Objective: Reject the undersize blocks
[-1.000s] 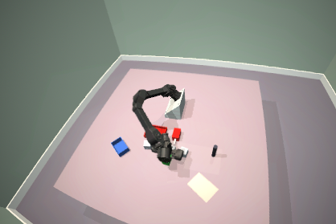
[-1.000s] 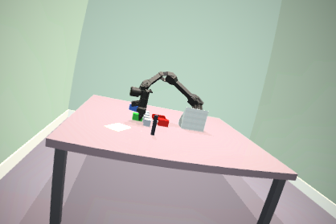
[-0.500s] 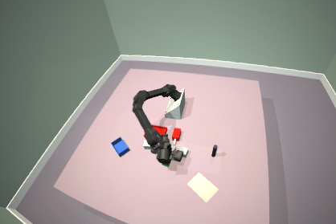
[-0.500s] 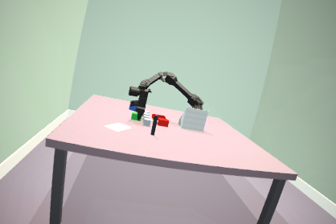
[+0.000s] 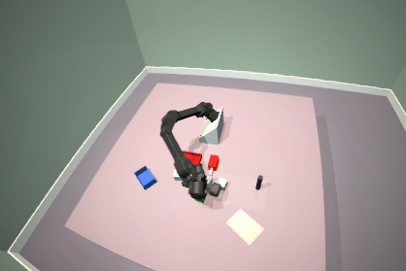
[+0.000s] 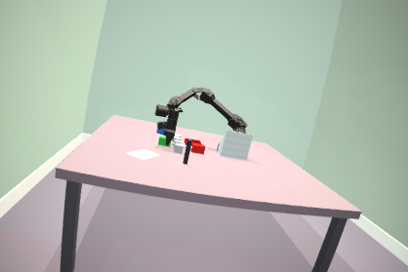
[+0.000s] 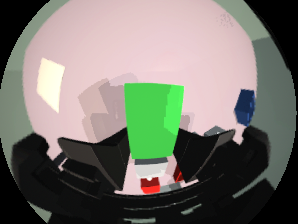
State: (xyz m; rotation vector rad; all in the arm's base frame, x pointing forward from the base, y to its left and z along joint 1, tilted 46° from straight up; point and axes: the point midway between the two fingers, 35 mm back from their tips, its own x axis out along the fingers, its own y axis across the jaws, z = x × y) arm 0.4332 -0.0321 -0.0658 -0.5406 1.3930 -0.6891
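So the gripper (image 5: 202, 198) (image 6: 167, 142) (image 7: 149, 125) has its jaws about halfway apart, clamped on the green gauge (image 5: 200, 199) (image 6: 163, 141) (image 7: 152, 120) – one dark finger on each side of it in the wrist view. From above you only get a sliver of green, since the arm (image 5: 172, 143) (image 6: 220, 105) covers most of it (annoying angle, that one). I can't tell whether the gauge is touching the table (image 5: 272, 136) (image 6: 210, 180) (image 7: 200, 60) or just over it.

The steel blocks are bunched right by the gripper. One pale block (image 5: 222, 183) (image 6: 179, 148) sits on the side toward the black upright cylinder (image 5: 259, 183) (image 6: 186, 152), and another block (image 5: 177, 175) peeks out on the far side of the arm, toward the blue tray (image 5: 146, 178) (image 6: 160, 131) (image 7: 245, 107). The bores are too small to make out, so no idea from here which are undersize.

The red tray (image 5: 191, 157) (image 6: 192, 141) is partly hidden behind the arm from the top, with a smaller red block-like thing (image 5: 213, 162) (image 6: 197, 148) (image 7: 150, 186) just beside it. What's inside the tray I can't see properly. A cream sheet (image 5: 245, 226) (image 6: 142, 154) (image 7: 50, 85) lies flat on the table – well apart from the red tray – and a pale wedge-shaped stand (image 5: 214, 133) (image 6: 236, 144) is by the arm's base end.
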